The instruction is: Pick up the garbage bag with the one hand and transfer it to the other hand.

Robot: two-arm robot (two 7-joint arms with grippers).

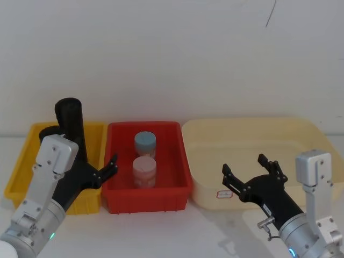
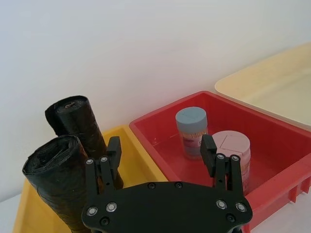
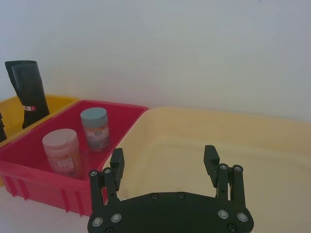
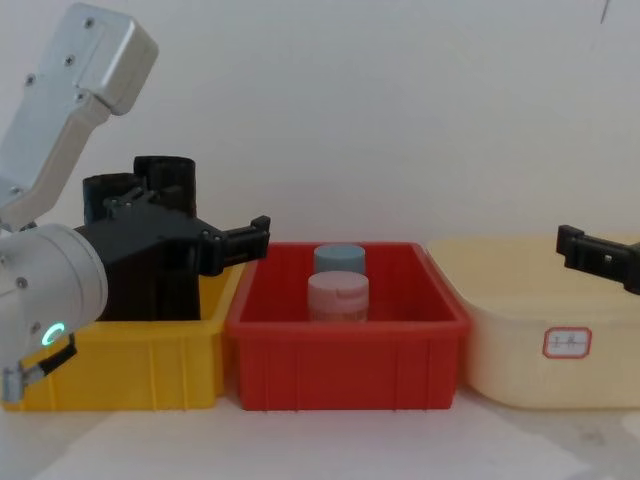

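Note:
Two matte black garbage bag rolls stand upright in the yellow bin [image 1: 19,177]: a taller one [image 1: 70,121] at the back and a shorter one [image 1: 49,133] in front, mostly hidden by my left arm. In the left wrist view the near roll [image 2: 53,170] and the far roll [image 2: 73,119] show no label. In the right wrist view one roll [image 3: 29,85] bears a red-and-white band; I cannot tell which roll is the plain one. My left gripper [image 1: 107,171] [image 2: 161,150] hovers open just right of the rolls, holding nothing. My right gripper [image 1: 243,165] [image 3: 164,158] hangs open over the cream tub's front left.
A red bin [image 1: 118,196] in the middle holds a blue-lidded jar [image 1: 145,143] and a pink-lidded jar [image 1: 144,169]. A large cream tub [image 1: 317,134] stands on the right. A white wall runs close behind the bins. Bare table lies in front of them.

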